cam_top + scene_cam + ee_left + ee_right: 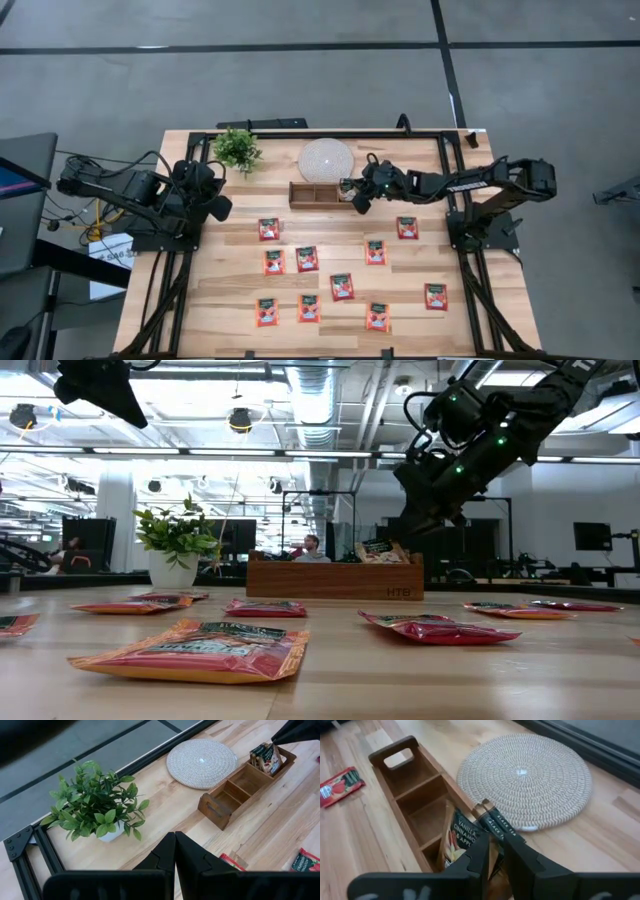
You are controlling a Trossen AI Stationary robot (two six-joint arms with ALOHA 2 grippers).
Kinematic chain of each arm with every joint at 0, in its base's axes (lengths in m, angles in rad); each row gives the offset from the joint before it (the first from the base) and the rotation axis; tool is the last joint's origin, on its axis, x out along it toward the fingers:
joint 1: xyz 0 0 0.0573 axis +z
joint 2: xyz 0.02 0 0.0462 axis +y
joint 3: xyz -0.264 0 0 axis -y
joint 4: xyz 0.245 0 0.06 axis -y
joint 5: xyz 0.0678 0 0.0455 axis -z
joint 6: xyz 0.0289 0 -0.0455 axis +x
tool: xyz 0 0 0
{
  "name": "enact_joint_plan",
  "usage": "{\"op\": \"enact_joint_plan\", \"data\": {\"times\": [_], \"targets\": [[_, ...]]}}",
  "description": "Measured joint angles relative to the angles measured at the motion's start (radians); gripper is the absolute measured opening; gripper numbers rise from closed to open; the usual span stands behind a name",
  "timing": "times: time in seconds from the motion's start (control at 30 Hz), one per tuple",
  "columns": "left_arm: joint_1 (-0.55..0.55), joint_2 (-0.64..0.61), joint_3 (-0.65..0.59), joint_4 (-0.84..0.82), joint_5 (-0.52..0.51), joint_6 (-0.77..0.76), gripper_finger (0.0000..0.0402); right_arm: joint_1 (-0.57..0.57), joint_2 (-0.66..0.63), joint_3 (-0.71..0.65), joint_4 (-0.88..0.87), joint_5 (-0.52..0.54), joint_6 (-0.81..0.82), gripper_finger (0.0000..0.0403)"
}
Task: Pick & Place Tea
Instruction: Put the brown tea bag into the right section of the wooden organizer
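Note:
A wooden box (pixel 318 193) with three compartments lies near the table's far edge. My right gripper (pixel 356 196) reaches to its right-hand end and is closing on a dark black-tea packet (pixel 495 822). That packet stands beside a vanilla-cinnamon-apple packet (pixel 457 837) in the end compartment. In the low view the packets (pixel 380 550) stick up above the box wall under the right gripper (pixel 415 530). Several red tea packets (pixel 307 258) lie flat on the table. My left gripper (pixel 222 207) waits shut at the table's left side, raised. My right gripper has the black-tea packet between its two fingers (pixel 520 852), at the packet's upper edge (pixel 504 831). It comes slanting down from the table's right side. The packet stands nearly upright in the box's end compartment; the fingers hide its lower part.
A round woven trivet (pixel 326 158) lies just behind the box. A small potted plant (pixel 237 150) stands at the far left. The box's other two compartments (pixel 405 775) show bare wood. Red packets (pixel 342 287) are scattered over the table's middle and near part.

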Motion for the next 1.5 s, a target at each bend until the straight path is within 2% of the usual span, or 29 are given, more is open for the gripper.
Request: {"op": "enact_joint_plan", "data": {"times": [0.27, 0.63, 1.37, 1.5], "targets": [[0.000, 0.000, 0.000, 0.001, 0.000, 0.000, 0.0000, -0.004, -0.034, 0.001, 0.085, -0.003, -0.024, 0.0048], [0.000, 0.000, 0.000, 0.024, 0.001, 0.000, 0.0000, -0.029, 0.033, 0.001, 0.093, -0.033, 0.000, 0.0027], [0.000, 0.000, 0.000, 0.029, 0.001, 0.002, 0.0000, -0.029, 0.033, 0.001, 0.037, -0.056, -0.004, 0.0015], [0.000, 0.000, 0.000, 0.029, 0.001, 0.002, 0.0000, -0.029, 0.018, 0.000, -0.020, -0.059, -0.008, 0.0014]]}}
